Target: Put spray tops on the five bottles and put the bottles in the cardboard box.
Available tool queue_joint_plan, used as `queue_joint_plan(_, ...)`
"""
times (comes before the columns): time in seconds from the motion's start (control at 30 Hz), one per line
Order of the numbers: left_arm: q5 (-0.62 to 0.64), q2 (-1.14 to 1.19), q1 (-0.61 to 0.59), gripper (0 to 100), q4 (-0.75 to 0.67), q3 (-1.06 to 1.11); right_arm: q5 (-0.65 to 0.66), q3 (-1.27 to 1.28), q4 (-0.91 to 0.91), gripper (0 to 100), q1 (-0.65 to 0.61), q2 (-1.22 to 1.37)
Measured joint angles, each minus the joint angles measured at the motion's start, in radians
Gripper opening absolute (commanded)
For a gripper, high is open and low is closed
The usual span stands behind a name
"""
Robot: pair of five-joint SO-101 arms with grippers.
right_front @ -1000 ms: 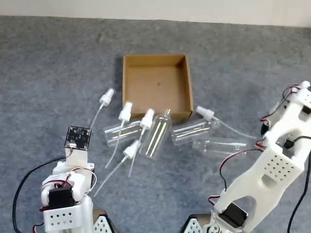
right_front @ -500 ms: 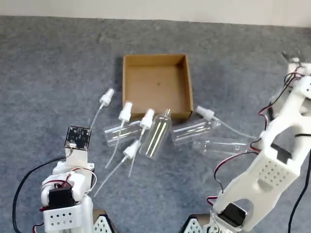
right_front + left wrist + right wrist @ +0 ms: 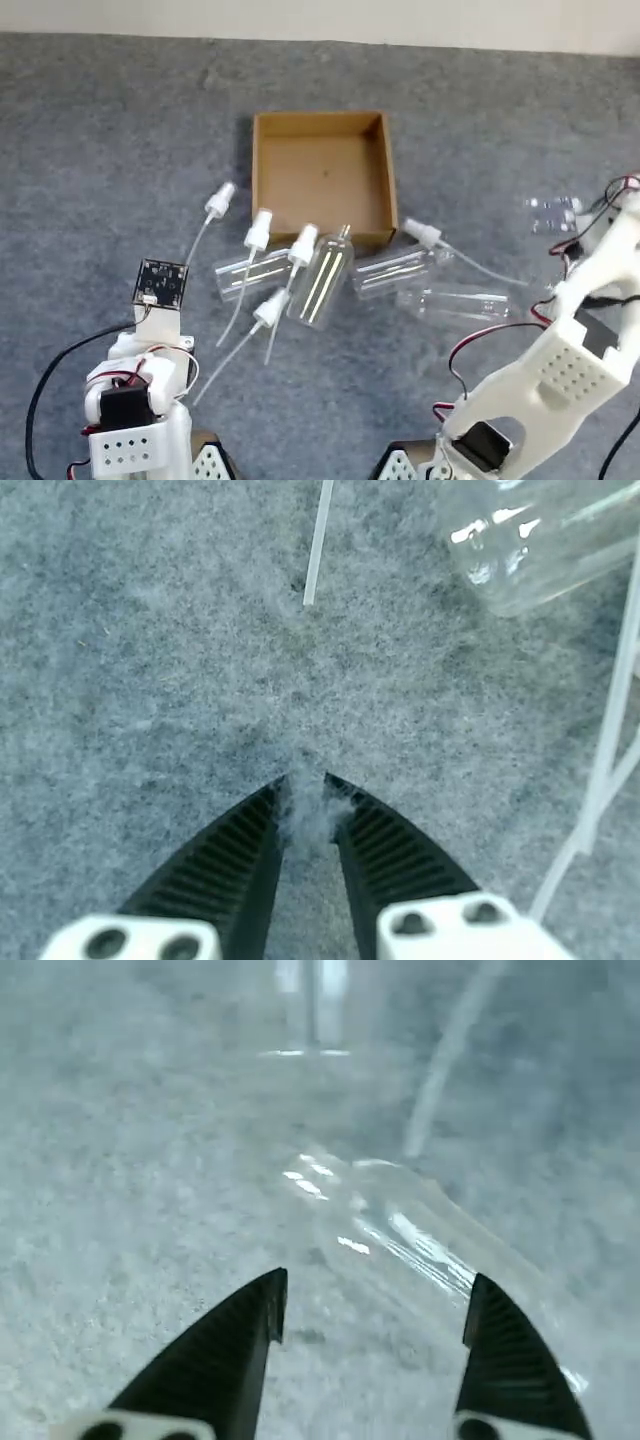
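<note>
Farthest left of the cardboard box [image 3: 258,180], on its near side, the left arm [image 3: 135,420] is cut off by the lower edge of the high view. Its wrist view shows the left gripper [image 3: 305,785] low over the grey carpet [image 3: 120,130]. The jaws are almost pressed together, with a thin strip of carpet between them, and they hold nothing. Ahead of it lie a thin tube end [image 3: 315,540] and a clear bottle base [image 3: 530,540], which is cut off by the frame.

Off the box's near-left corner lie four loose spray tops [image 3: 259,230], their tubes crossing a flat bottle [image 3: 250,272]. A second bottle [image 3: 322,278] lies beside it, with its neck against the box's near wall. The box stands open, its brown floor showing.

Off the near-right corner, a fifth spray top [image 3: 423,233] lies by two more bottles [image 3: 400,270], whose clear glass is hard to make out against the carpet.

Well right of the box is the camera board [image 3: 550,213], blurred, at the tip of the right arm [image 3: 570,370], which runs off the right edge. The right gripper [image 3: 375,1295] has its jaws spread wide, with a clear bottle [image 3: 400,1225] lying on the carpet ahead and between them; I cannot tell whether they touch it.

The broadest stretches of carpet lie left of the box and beyond its far wall.
</note>
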Motion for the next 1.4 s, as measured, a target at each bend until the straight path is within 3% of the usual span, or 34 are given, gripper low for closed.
queue_joint_plan(0.5,0.0,0.0,0.0,1,0.0,0.0,0.057,0.327,-0.433,23.3,0.006,-0.009)
queue_joint_plan(0.67,0.0,0.0,0.0,1,0.0,0.0,-0.017,0.347,-0.5,23.2,0.021,-0.009)
queue_joint_plan(0.97,0.0,0.0,0.0,1,0.0,0.0,-0.166,0.347,-0.531,23.2,0.049,-0.009)
queue_joint_plan(1.4,0.0,0.0,0.0,1,0.0,0.0,-0.218,0.347,-0.531,23.5,0.075,-0.009)
